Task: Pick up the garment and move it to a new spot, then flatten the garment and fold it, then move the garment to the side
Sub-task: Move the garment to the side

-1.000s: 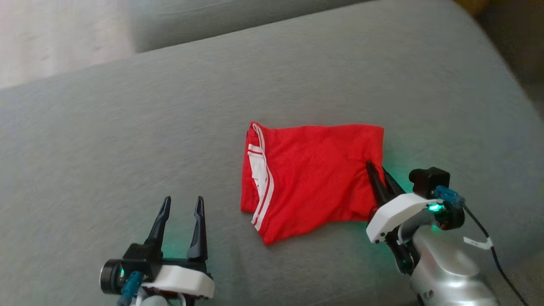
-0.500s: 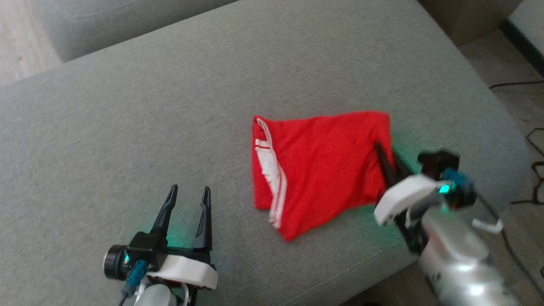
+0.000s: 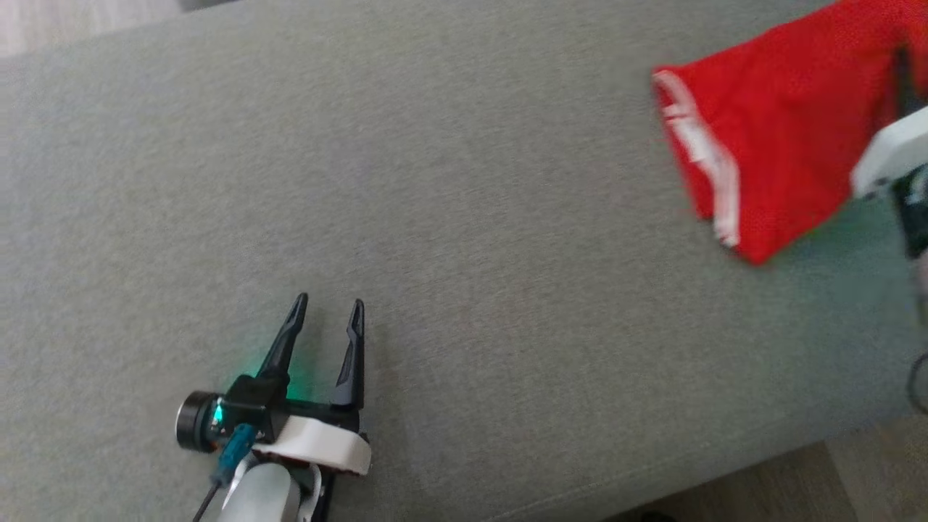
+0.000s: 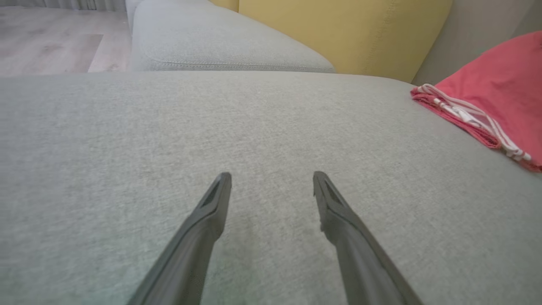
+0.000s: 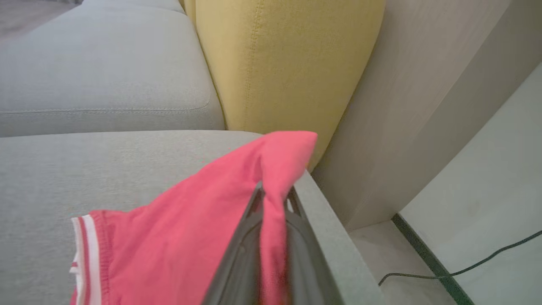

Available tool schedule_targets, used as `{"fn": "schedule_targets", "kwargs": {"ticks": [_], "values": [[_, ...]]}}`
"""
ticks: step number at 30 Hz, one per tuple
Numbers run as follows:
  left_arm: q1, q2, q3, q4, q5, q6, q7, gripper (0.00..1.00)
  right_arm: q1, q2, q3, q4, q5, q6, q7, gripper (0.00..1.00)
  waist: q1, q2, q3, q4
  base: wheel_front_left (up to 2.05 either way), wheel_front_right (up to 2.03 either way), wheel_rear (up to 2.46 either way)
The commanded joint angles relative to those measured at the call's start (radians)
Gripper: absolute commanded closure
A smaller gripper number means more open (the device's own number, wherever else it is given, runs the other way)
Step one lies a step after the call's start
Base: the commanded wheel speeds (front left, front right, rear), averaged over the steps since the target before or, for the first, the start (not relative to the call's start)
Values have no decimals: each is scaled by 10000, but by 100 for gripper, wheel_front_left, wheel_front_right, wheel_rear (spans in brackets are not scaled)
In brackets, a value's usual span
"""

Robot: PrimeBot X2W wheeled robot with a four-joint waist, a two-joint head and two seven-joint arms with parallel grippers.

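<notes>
The garment [image 3: 783,130] is red cloth with white trim, lying at the upper right of the grey sofa seat [image 3: 464,217]. My right gripper [image 3: 901,69] is at the right edge of the head view, shut on the garment's right edge. In the right wrist view the garment [image 5: 182,237] drapes over the right gripper [image 5: 274,192], with a fold of cloth pinched between the fingers and raised off the seat. My left gripper [image 3: 329,303] stands open at the lower left, well clear of the cloth. The left wrist view shows the left gripper [image 4: 272,176] over bare seat and the garment [image 4: 499,97] far right.
A yellow cushion [image 5: 288,63] stands behind the seat's right end, next to a pale panel [image 5: 423,106]. A black cable [image 5: 465,267] lies on the floor beyond the seat's edge. The seat's front edge [image 3: 652,486] runs along the bottom right.
The head camera has swung, so the whole picture shifted. The garment and right gripper now sit farther right of the left gripper. The right gripper stays shut on the cloth; the left stays open.
</notes>
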Motion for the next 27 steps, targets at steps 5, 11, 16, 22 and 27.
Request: {"fn": "schedule_targets", "kwargs": {"ticks": [5,11,16,22,27], "values": [[-389,16,238,-267,54,28,-94,0,-648,-727,-1129,119,-1131,65,43,100,-1,0,410,531,0,0,0],[-496,16,287,-270,16,80,-94,0,-836,-647,-2981,-236,-2295,65,-442,0,-1,0,454,704,0,0,0],[-487,16,379,-294,-131,240,-94,0,-772,654,-3344,-1131,-2860,65,-824,0,-1,0,221,870,0,0,0],[-302,16,652,-397,-317,469,-94,0,375,1962,-1984,-2811,-1915,65,-854,0,-1,0,-208,1303,0,0,0],[-96,16,921,-413,-441,605,-94,0,2000,2426,-1048,-3846,-876,65,-856,0,-1,0,-694,1894,0,0,0]]}}
